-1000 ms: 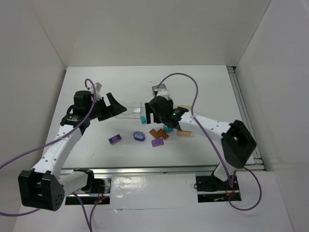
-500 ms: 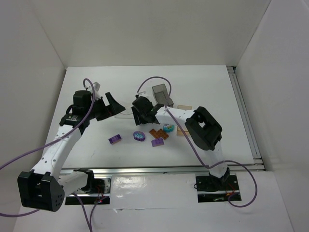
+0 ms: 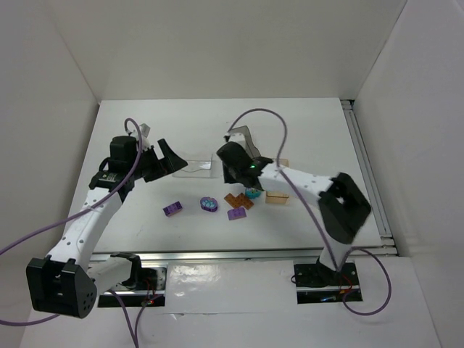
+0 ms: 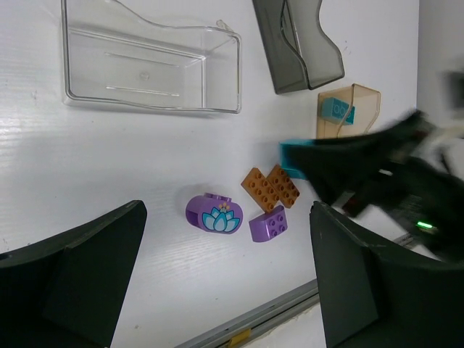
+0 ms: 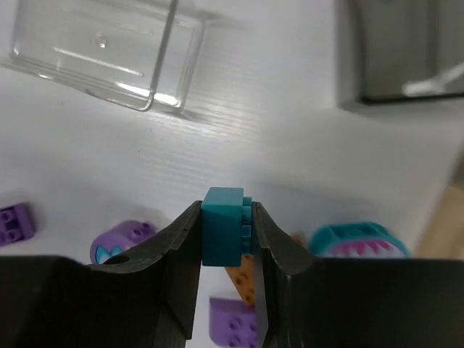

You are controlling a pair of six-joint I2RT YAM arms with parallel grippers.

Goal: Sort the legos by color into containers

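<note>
My right gripper point(image 5: 226, 214) is shut on a teal lego brick point(image 5: 222, 226), held above the table between the clear container point(image 5: 109, 51) and the dark grey container point(image 5: 406, 51). From above, the right gripper point(image 3: 233, 168) hovers just right of the clear container point(image 3: 194, 165). Under it lie orange bricks point(image 4: 270, 187), a purple oval piece point(image 4: 212, 215), a purple brick point(image 4: 268, 223) and a teal oval piece point(image 5: 359, 239). Another purple brick point(image 3: 172, 209) lies further left. The tan container point(image 4: 348, 109) holds a teal brick point(image 4: 338, 110). My left gripper point(image 3: 170, 158) is open and empty, left of the clear container.
The dark grey container point(image 3: 243, 138) stands at the back centre. A metal rail point(image 3: 246, 254) runs along the near table edge, and another rail point(image 3: 366, 174) along the right side. White walls enclose the table.
My right gripper swung left to the teal brick beside the clear container, shut on it and moved back right with it. The left arm has stayed put.
</note>
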